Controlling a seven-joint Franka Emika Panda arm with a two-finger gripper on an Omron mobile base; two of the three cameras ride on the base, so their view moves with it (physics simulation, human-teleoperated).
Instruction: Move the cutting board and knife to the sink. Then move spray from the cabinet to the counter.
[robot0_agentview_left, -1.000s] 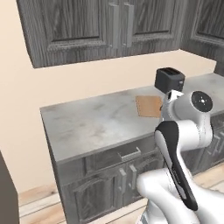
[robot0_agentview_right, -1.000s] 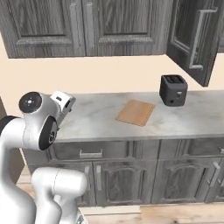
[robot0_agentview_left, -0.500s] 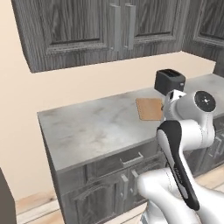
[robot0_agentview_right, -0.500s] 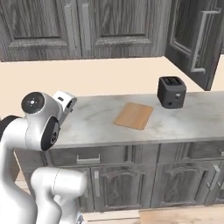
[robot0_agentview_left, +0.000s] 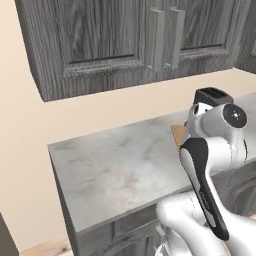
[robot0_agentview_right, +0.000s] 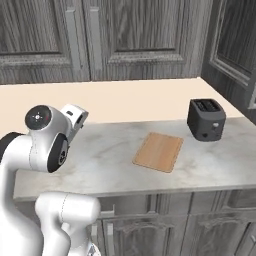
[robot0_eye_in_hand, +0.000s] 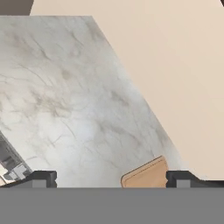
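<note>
Hand view | tool (robot0_eye_in_hand: 109, 178) spread, nothing held | cutting board (robot0_agentview_right: 158, 151) mid-counter (robot0_agentview_right: 100, 165), off edges

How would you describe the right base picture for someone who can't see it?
A flat light-brown wooden cutting board lies on a grey-white marbled stone counter, with a black toaster to its right. A white robot arm rises at left, under dark grey wood-grain wall cabinets.

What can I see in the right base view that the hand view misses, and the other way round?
The right base view alone has the black toaster, the upper cabinet doors and the arm's white body. The hand view alone has the gripper, its two dark tips wide apart with nothing between them. Both share the marbled counter and the cutting board lying flat on it.
</note>
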